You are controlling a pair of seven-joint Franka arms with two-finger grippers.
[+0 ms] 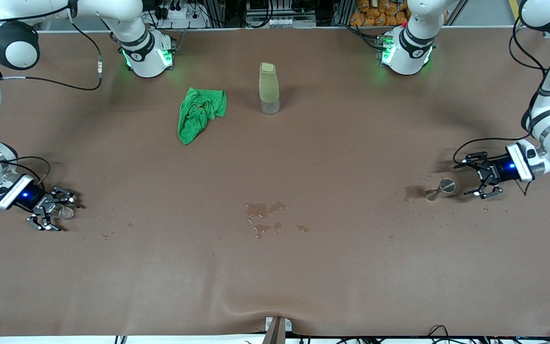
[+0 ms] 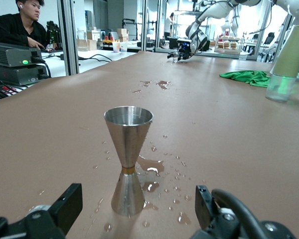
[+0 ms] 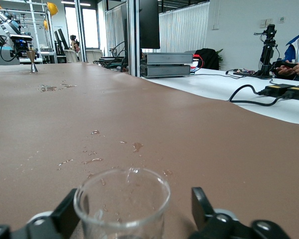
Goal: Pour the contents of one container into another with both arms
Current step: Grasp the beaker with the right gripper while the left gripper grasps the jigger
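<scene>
While upright, jigger (image 2: 128, 159) just before left end effector (image 2: 134, 219) | fingers apart

The left gripper (image 1: 479, 176) sits low over the bench (image 1: 275, 267) at the left arm's end, forearm level, fingers spread wide. The right gripper (image 1: 53, 213) sits low over the bench at the right arm's end, fingers apart too.

Even, bright overhead light on the brown table (image 1: 332, 267); soft short shadows beside bottle (image 1: 269, 88) and cloth (image 1: 200, 113). Spilled puddles (image 1: 264, 210) gleam faintly at centre frame. Wrist views: windows blown out along the upper edge, near gripper fingers (image 2: 65, 206) blurred at bottom.
</scene>
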